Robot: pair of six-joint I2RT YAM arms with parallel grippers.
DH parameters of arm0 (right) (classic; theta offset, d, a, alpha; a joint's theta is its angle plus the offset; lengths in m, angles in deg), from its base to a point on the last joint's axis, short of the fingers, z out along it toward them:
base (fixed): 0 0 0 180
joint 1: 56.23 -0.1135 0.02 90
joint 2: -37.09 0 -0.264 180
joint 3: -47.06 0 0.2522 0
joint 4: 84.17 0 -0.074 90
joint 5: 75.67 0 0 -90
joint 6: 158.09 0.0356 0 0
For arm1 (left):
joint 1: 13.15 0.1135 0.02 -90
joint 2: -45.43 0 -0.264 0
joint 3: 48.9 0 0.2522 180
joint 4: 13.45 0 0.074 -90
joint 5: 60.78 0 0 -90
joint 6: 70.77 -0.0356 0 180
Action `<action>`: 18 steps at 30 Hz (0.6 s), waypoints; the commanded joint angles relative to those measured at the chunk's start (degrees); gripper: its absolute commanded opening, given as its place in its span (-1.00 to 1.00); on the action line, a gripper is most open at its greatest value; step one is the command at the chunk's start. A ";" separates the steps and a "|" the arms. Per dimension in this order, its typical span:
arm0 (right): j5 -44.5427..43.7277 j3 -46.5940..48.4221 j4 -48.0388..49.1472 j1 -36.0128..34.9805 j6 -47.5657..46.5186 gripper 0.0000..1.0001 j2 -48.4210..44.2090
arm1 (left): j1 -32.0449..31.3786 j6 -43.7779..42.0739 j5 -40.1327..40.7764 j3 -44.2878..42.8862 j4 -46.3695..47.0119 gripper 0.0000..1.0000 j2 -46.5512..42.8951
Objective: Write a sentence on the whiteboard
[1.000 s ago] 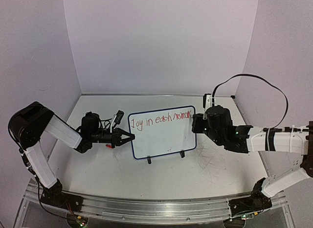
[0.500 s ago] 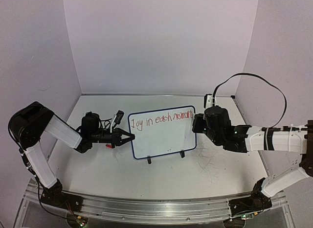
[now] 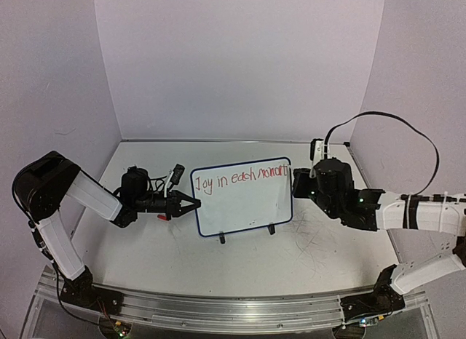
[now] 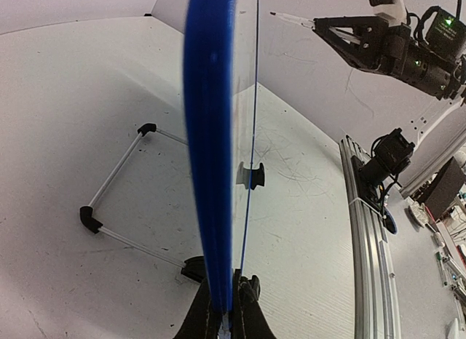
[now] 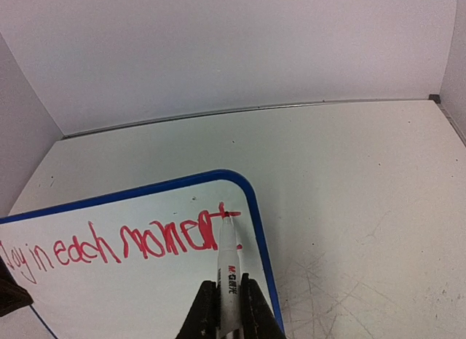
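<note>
Sentence [image 3: 242,176]: one line of red letters is seen along the top of the whiteboard [image 3: 244,204]. It can be read as "Joy in each moment". The last word is squeezed up close to the right rim.
Whiteboard: it is stood up on the tabletop [image 3: 160,252], in the middle, between the two arms. It is white with a thin blue rim and round corners. Under the red line it is bare. From the left wrist camera only its blue edge [image 4: 211,135] and a narrow strip of its white face are seen, standing tall.
Feet [image 3: 222,239]: two small black feet are seen under the bottom rim. Behind the board a thin wire frame [image 4: 116,172] with black corners is laid flat on the tabletop.
Marker [image 5: 228,270]: it is white with a red tip. The tip is placed at the end of the last word. It cannot be told if the tip is touching the board.
Right end effector [image 5: 227,284]: it is closed tight on the marker and is held just beside the board's top right corner.
Left end effector [image 4: 229,281]: it is pinched on the board's left rim, about halfway up, one finger on each side.
Tabletop: it is white and is marked with grey scratches [image 3: 313,237], mostly on the right side.
Walls [image 3: 233,62]: pale walls are seen behind and at both sides.
Rail [image 3: 218,310]: a metal rail is seen at the near edge, with both arm bases fixed on it.
</note>
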 commanded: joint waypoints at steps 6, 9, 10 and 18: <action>2.02 -1.91 -0.88 0.18 1.94 -1.00 -1.56 | -0.34 -3.95 3.72 -0.86 -5.28 -1.00 0.08; 2.47 -1.63 -0.47 0.40 2.29 -1.00 -0.42 | -0.34 -3.95 3.83 -0.82 -5.27 -1.00 0.03; 2.34 -1.61 -0.44 0.52 2.44 -1.00 -0.22 | -0.34 -3.98 3.87 -0.81 -5.27 -1.00 0.03; 0.81 -1.83 -0.56 0.91 3.52 -1.00 0.23 | -0.34 -4.04 3.88 -0.79 -5.35 -1.00 -0.04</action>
